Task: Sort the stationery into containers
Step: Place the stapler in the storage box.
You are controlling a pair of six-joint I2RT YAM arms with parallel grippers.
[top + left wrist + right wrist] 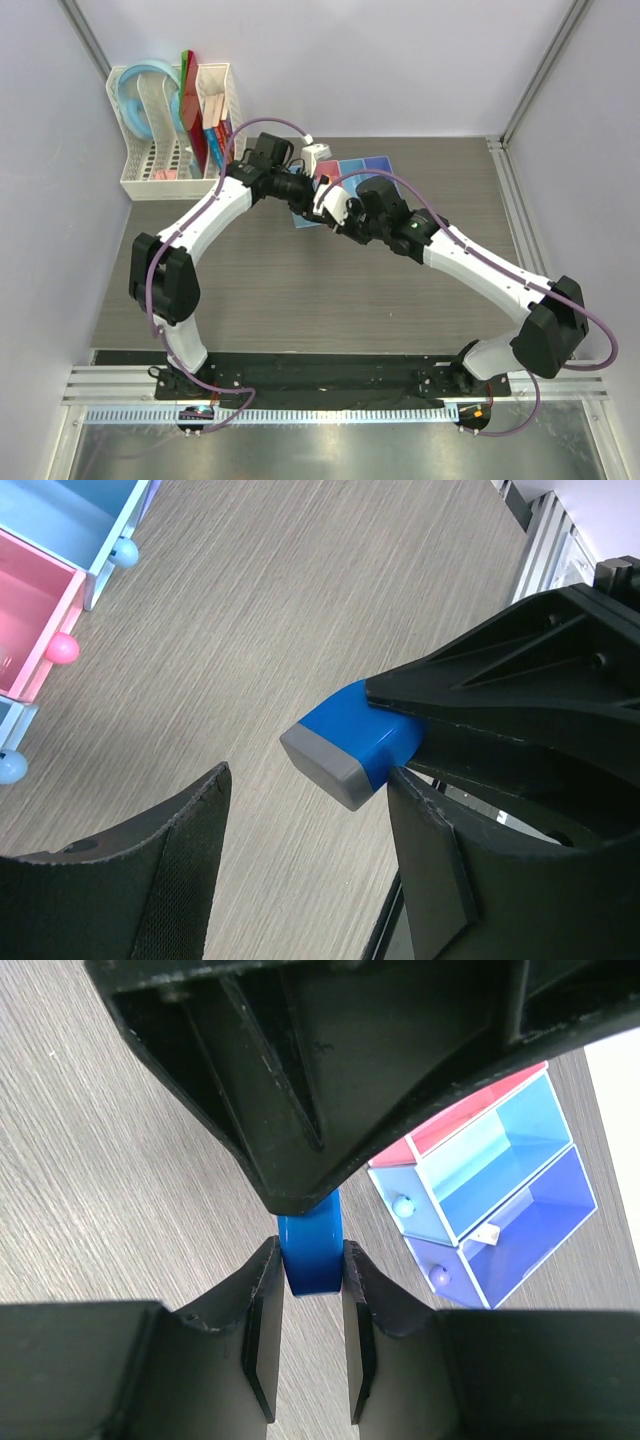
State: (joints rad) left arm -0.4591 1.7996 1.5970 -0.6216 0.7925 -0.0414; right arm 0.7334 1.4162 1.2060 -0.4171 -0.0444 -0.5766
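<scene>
A small dark-blue block with a grey end (311,1260) is clamped between the fingers of my right gripper (310,1248), held above the bare wood. In the left wrist view the same block (350,742) sticks out of the right gripper's black fingers. My left gripper (310,825) stands open around its grey end; one fingertip (405,780) is right at the block's side, the other is well apart. The containers (500,1185) lie just beyond, a pale piece (487,1232) in the violet-blue bin. From above, both grippers (316,200) meet beside the containers (362,166).
A white mesh rack (180,135) with books and a blue roll stands at the back left. The pink bin (35,610) and a light-blue bin (85,510) show at the left wrist view's left edge. A metal rail (505,190) runs along the table's right side.
</scene>
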